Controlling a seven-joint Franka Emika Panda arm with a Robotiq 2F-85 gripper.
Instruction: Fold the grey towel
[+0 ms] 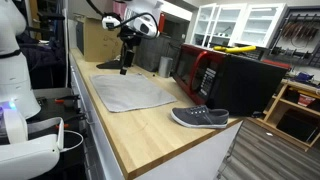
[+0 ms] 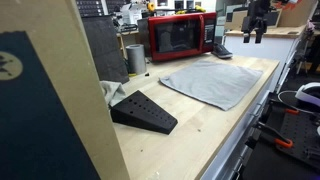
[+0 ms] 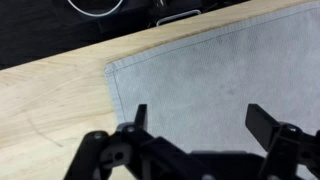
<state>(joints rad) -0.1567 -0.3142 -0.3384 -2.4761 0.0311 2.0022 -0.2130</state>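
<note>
The grey towel (image 1: 130, 93) lies flat and spread on the wooden counter in both exterior views (image 2: 213, 78). My gripper (image 1: 126, 62) hangs over the towel's near corner, well above it; it also shows in an exterior view (image 2: 253, 34). In the wrist view the gripper (image 3: 198, 118) is open and empty, its two fingers spread over the towel (image 3: 210, 70) close to a hemmed corner.
A grey shoe (image 1: 199, 117) lies near the towel's near end. A red microwave (image 2: 180, 35) stands at the back. A black wedge-shaped block (image 2: 143, 111) and a metal cup (image 2: 135, 57) sit on the counter (image 2: 200, 130). The counter edge (image 1: 110, 140) runs alongside the towel.
</note>
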